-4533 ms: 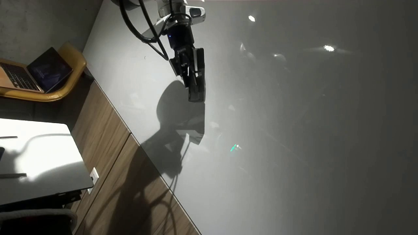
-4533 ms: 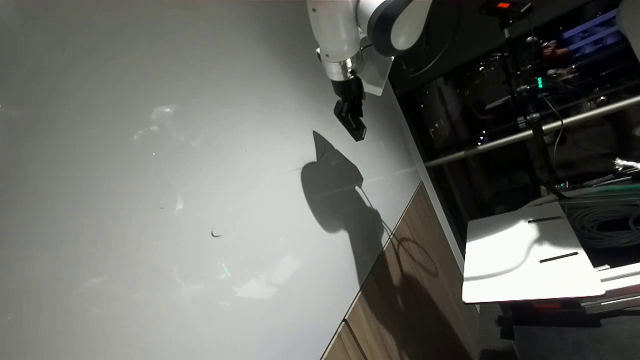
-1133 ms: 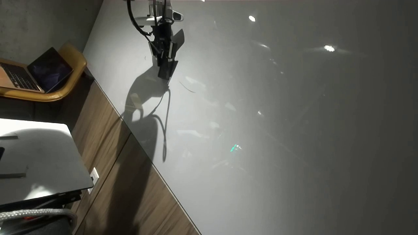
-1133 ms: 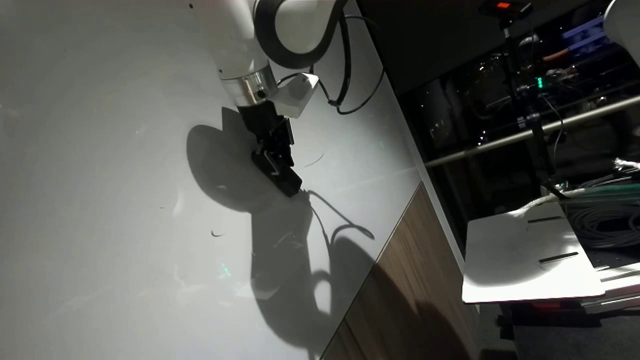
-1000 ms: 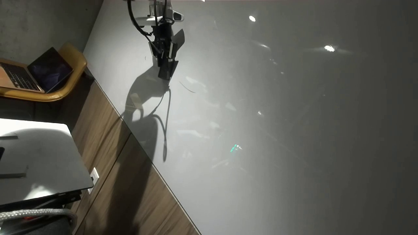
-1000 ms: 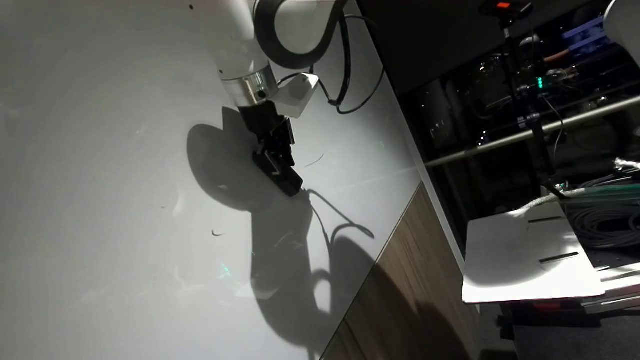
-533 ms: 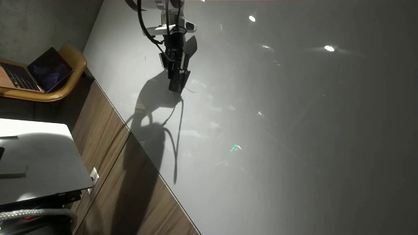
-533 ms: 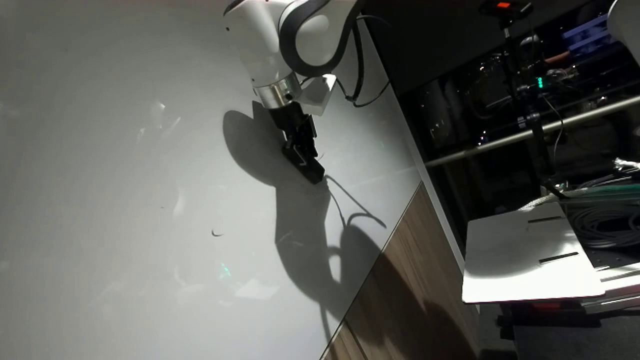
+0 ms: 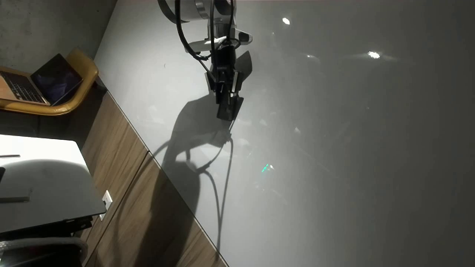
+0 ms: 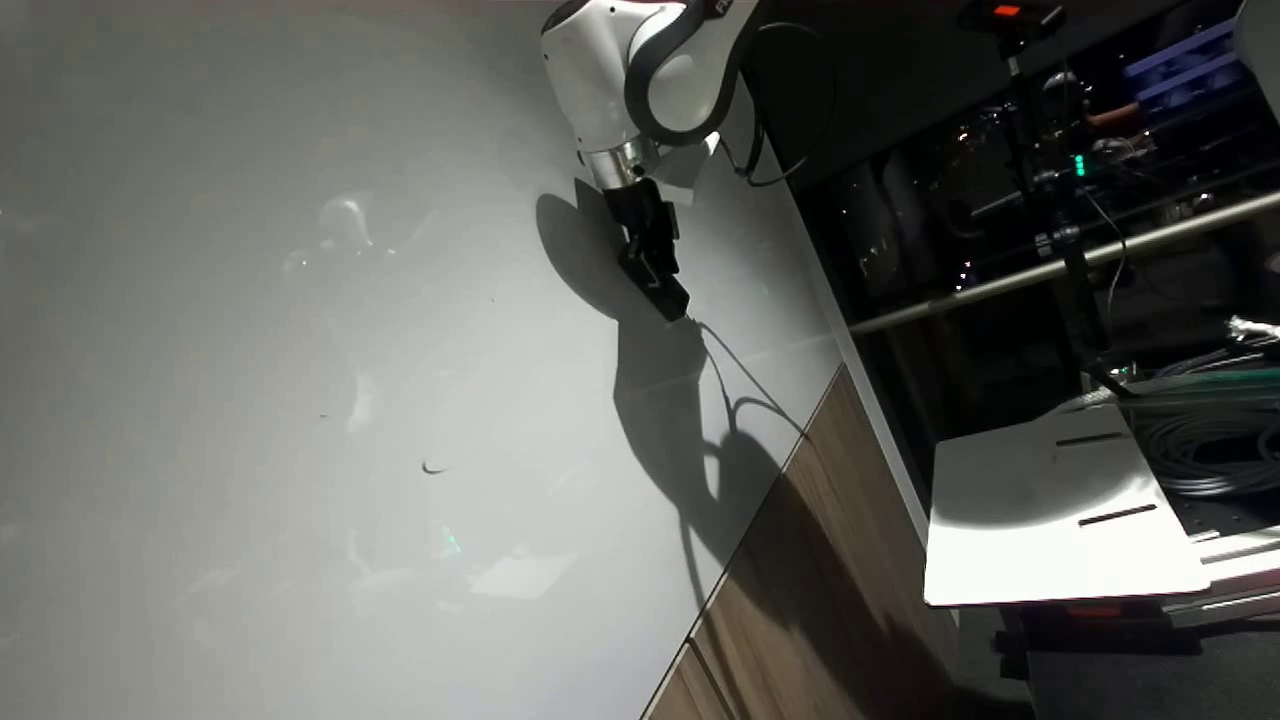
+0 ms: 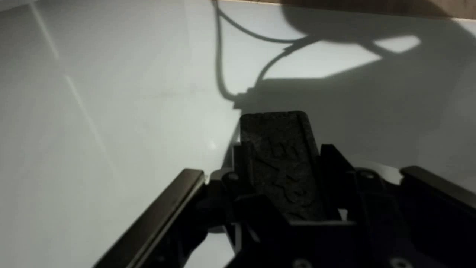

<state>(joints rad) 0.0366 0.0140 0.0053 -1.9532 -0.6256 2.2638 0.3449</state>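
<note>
Spread widest, running off to the right in an exterior view: a glossy white surface [image 9: 352,167]. Next in size, far and left of the middle there: the gripper [image 11: 283,152], with jaws drawn in snugly on both long sides of a dark block [image 9: 225,109]. Tilted down, with the free end close above the white surface or on it; cannot tell which. Probably light and fairly stiff, perhaps felt- or foam-faced, so unlikely to slip or break. Best gripped across the narrow width, squarely, as here; might pivot under a hard push on the free end, jutting past the grip. Only in the wrist view: a rough, creased face on the block, reduced to plain black in both exterior views. Smallest, left of the gripper and nearer in an exterior view, but missing from the wrist view: a curved mark [image 10: 429,469].
</note>
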